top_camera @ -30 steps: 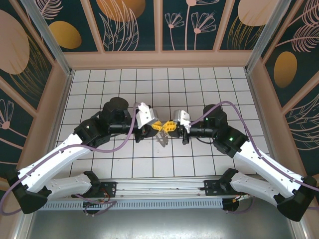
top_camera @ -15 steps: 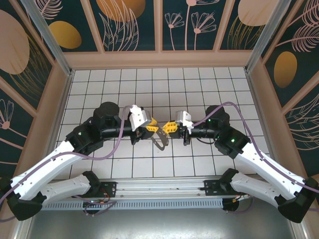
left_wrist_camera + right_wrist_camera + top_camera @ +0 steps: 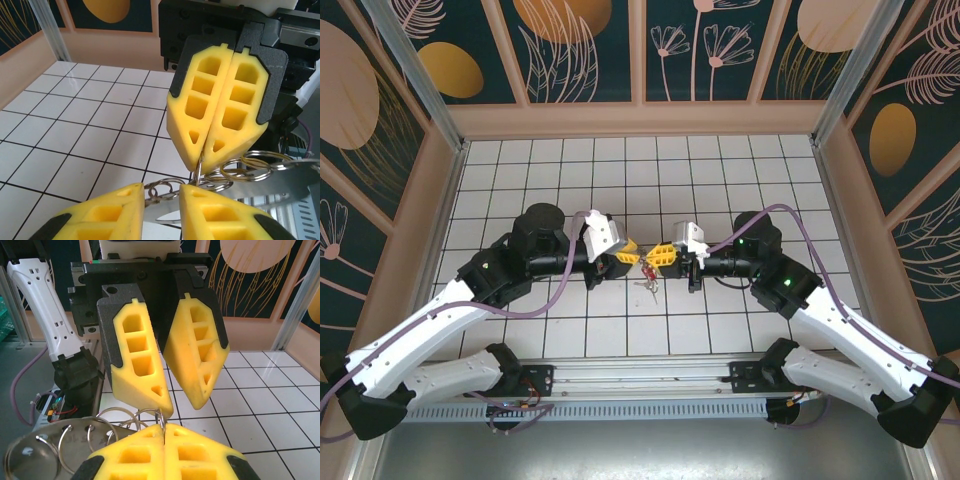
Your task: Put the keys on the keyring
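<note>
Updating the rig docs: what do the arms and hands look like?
The left arm and right arm both have white shells on the long links, black joint housings, a purple cable looping alongside and small green lights. The left hand and right hand each carry two yellow wedge-shaped fingers with rectangular cut-out pockets, backed by black holders.

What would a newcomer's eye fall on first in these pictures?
Two yellow-fingered grippers meet tip to tip over the middle of the tiled table. The right gripper is shut on a tangle of silver rings, with the left gripper slightly open beside it. Below them dangles a flat metal piece.
</note>
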{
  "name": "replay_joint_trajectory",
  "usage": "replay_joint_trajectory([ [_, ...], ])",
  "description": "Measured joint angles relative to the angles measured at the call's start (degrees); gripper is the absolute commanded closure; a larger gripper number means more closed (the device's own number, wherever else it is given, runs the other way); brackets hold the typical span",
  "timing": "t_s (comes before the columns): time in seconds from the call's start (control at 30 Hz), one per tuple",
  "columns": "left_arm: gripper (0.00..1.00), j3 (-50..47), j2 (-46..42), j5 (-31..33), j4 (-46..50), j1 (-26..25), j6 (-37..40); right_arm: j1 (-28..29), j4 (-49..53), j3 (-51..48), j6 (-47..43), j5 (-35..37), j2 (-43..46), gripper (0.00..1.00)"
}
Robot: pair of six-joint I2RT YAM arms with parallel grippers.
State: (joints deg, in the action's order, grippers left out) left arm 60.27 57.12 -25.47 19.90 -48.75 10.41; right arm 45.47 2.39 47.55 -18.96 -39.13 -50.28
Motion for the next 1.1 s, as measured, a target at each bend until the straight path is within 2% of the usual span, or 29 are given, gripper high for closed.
replay_joint_trajectory([
  [0.6,0.71,-0.4,-1.0,-0.3,0.0,0.0,-0.4,0.0,-0.5,-0.1,0.3,0.2,1.2,1.00],
  [1.1,0.69,-0.4,-0.5,-4.2,0.0,0.0,-0.9,0.0,-3.0,-0.7,1.3,0.7,1.9,1.00],
])
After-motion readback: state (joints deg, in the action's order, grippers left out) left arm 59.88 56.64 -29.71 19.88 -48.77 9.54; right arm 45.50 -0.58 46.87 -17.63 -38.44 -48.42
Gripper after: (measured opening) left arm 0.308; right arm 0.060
